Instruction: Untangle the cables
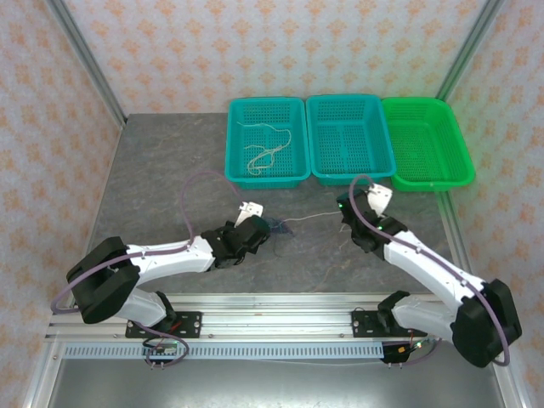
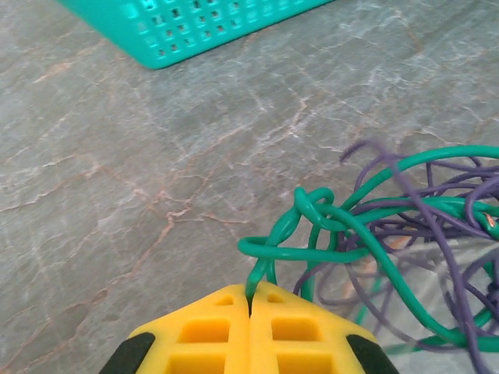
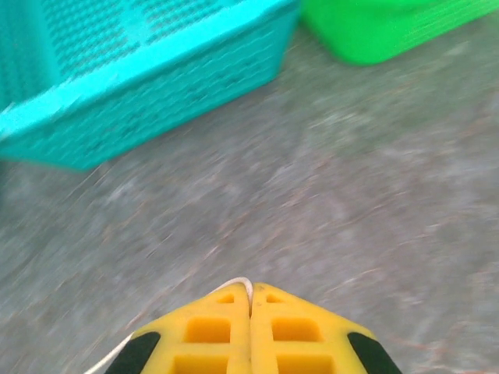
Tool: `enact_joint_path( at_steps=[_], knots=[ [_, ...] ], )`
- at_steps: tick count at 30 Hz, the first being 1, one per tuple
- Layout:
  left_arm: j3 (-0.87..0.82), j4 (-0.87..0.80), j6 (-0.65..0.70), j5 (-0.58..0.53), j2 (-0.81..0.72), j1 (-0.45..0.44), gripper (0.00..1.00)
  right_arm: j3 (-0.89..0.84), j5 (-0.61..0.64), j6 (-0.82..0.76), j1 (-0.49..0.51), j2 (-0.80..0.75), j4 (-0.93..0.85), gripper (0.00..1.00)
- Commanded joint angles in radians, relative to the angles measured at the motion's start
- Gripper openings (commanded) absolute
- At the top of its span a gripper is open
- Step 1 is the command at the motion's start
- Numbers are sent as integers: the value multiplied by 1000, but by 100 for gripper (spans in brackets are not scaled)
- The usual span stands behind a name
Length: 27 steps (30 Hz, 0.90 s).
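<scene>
Fingers of left arm [image 2: 243, 305] clenched on teal-green cable [image 2: 312, 252]; fingers of right arm [image 3: 258, 301] clenched on whitish cable [image 3: 235, 283].

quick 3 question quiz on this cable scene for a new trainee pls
1. Multiple choice: what is pinched in the left gripper?
A) the teal-green cable
B) a basket rim
C) nothing
2. True or false: the right gripper is wide open with nothing between its fingers.
3. Fill in: loose whitish cables lie in the ____ teal basket.

Key:
1. A
2. False. It is shut, with a whitish cable caught at its tips.
3. left
</scene>
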Motion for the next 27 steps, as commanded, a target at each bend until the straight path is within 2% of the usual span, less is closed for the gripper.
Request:
enact_joint_path(
  at_steps=[1, 6, 14, 17, 20, 24, 27],
  knots=[
    [-11, -89, -77, -121, -6, 14, 0, -21, 178, 63, -66, -94, -108, 0],
    [9, -153, -111, -124, 39, 54, 0, -38, 179, 65, -160, -243, -122, 0],
    [-22, -92, -100, -83, 2, 59, 0, 6, 120, 61, -168, -302, -172, 0],
    [-34, -102, -117, -85, -11, 85, 0, 41, 223, 64, -172, -314, -236, 0],
    [-75, -110, -154, -44, -37, 167, 0, 75, 292, 61, -218, -348, -285, 0],
    [-154, -86, -165, 6, -132, 246, 0, 61, 225, 42, -316, -418, -254, 0],
    [-181, -57, -164, 60, -168, 272, 0, 38, 148, 41, -334, -421, -223, 0]
  ],
)
